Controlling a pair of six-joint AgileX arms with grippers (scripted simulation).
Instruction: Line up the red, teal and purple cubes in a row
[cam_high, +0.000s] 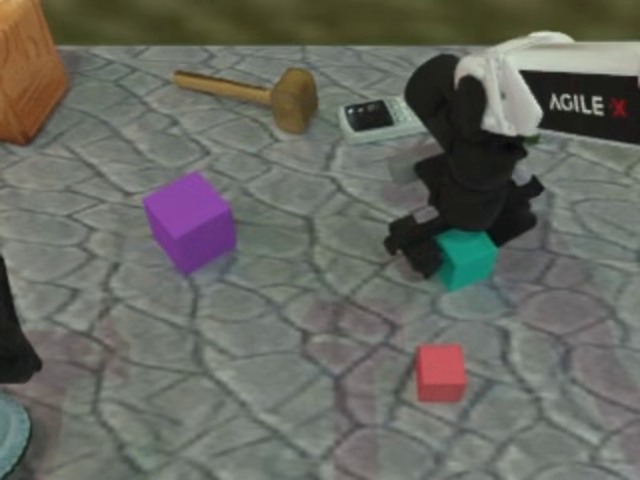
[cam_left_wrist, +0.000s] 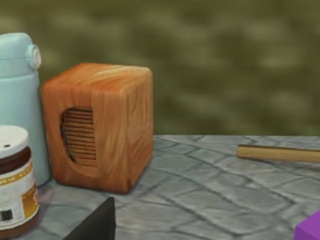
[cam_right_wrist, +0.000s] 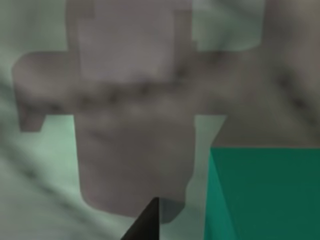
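My right gripper (cam_high: 468, 232) is down over the teal cube (cam_high: 468, 262) at the table's right, open, with a black finger on either side of the cube. In the right wrist view one dark fingertip (cam_right_wrist: 147, 222) stands apart from the teal cube (cam_right_wrist: 265, 195), with bare table between them. The red cube (cam_high: 441, 372) lies nearer the front edge, slightly left of the teal one. The purple cube (cam_high: 190, 220) sits left of centre, and its corner (cam_left_wrist: 311, 230) shows in the left wrist view. My left gripper (cam_high: 12, 340) is parked at the left edge, open and holding nothing.
A big wooden block (cam_high: 25, 70) stands at the back left, with a pale blue bottle (cam_left_wrist: 17, 100) and a jar (cam_left_wrist: 15, 180) beside it. A wooden hammer (cam_high: 250, 92) and a small handset (cam_high: 375, 117) lie along the back.
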